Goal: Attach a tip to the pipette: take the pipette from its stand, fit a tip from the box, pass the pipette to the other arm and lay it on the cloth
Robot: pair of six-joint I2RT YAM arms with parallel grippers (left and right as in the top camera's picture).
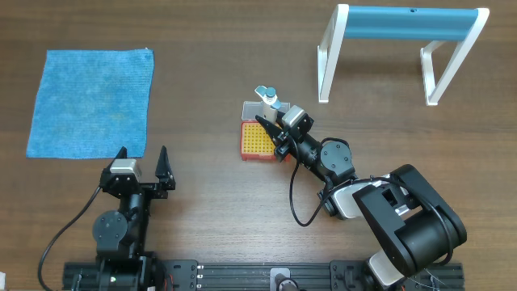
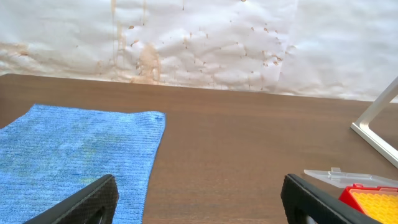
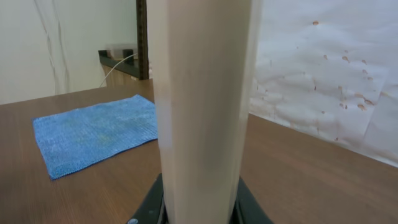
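In the top view, the right gripper is closed around a white pipette with a pale blue top. It holds the pipette at the far side of a red tip box with a yellow grid, near the middle of the brown wooden table. The left gripper is spread wide and empty, just beside the near right corner of the flat blue cloth. A white-legged stand with a blue bar sits far right. In the left wrist view, that gripper's dark fingers have nothing between them; the cloth lies to one side and the tip box to the other. In the right wrist view, the pipette's white body rises from between the fingers, with the cloth beyond.
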